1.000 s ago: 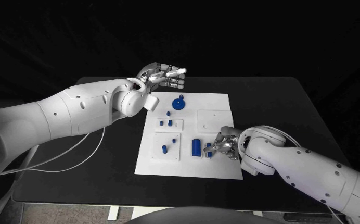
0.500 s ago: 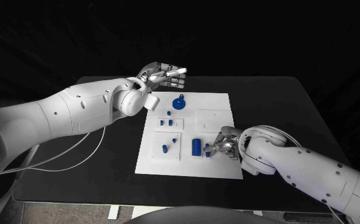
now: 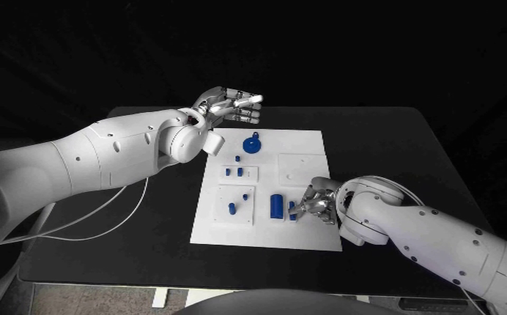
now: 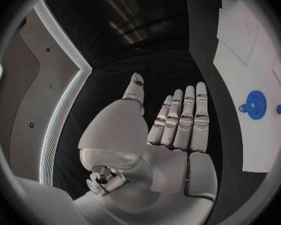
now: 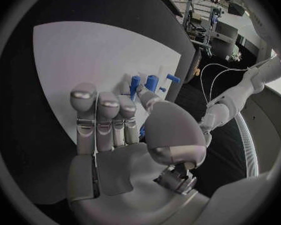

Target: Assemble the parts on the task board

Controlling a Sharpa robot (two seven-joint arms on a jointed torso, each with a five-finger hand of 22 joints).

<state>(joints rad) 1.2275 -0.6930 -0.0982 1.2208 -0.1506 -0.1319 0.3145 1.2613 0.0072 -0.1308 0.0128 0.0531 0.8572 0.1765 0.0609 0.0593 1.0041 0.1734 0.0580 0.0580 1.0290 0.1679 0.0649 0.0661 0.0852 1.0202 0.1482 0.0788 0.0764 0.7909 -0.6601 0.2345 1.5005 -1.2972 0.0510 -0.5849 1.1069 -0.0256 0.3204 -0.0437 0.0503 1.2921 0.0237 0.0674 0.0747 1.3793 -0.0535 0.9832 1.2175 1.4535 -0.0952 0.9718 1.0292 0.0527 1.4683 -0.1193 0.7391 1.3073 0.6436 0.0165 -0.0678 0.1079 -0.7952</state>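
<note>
The white task board (image 3: pixel 306 160) lies in the centre of the head view on the black table (image 3: pixel 391 146), running from just above mid-frame down toward the lower middle. The left hand (image 3: pixel 231 106) hangs above the table just off the board's upper left corner, at centre-left of the frame; in the left wrist view its fingers (image 4: pixel 181 116) are stretched out straight and side by side, the thumb stands apart, and nothing is in its hold. On the upper part of the board lies a round blue part with a small loop (image 3: pixel 253 143), which also shows at the right of the left wrist view (image 4: pixel 255 104). Below it sits a raised white block (image 3: pixel 239 174) carrying small blue pegs, and lower left a second block (image 3: pixel 234 205) with more blue pieces. A tall blue cylinder (image 3: pixel 277 206) stands at the board's lower middle. Just right of it the right hand (image 3: pixel 317 204) rests low over the board, fingers bent down near a small blue piece (image 3: pixel 293 208); whether it grips that piece cannot be told. No legible writing or labels appear anywhere on the board or arms.
</note>
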